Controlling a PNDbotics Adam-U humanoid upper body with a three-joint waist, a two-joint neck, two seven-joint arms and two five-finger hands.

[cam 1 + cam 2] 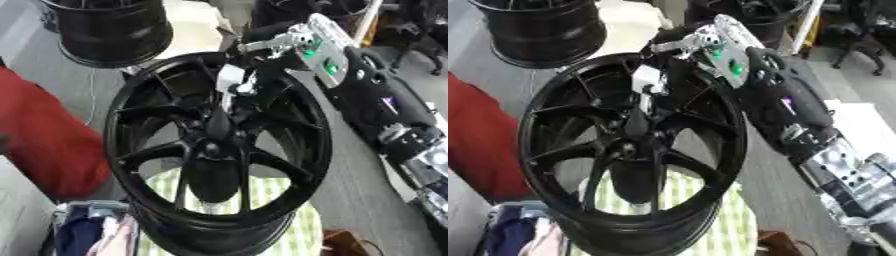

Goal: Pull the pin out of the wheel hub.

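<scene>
The right hand reaches in from the upper right over the upper rim of the wheel hub. Its dark fingers curl downward onto a small white part that sits between the upper spokes; whether this part is the pin cannot be told, and whether the fingers actually clasp it or merely rest on it is not clear. A silver plate with green spots marks the back of the wrist, and the black forearm with silver joints runs off toward the lower right edge.

The wheel hub is glossy black, with slender paired spokes meeting at a small centre boss. It lies flat, face up, filling the middle of both views. Its lower rim rests on a green-and-white striped cloth, visible through the spoke gaps.

A second black rim stands well apart at the upper left. A red mass lies just beside the hub's left edge, and folded fabrics occupy the lower left corner. Grey floor lies open to the right of the hub, beneath the forearm.
</scene>
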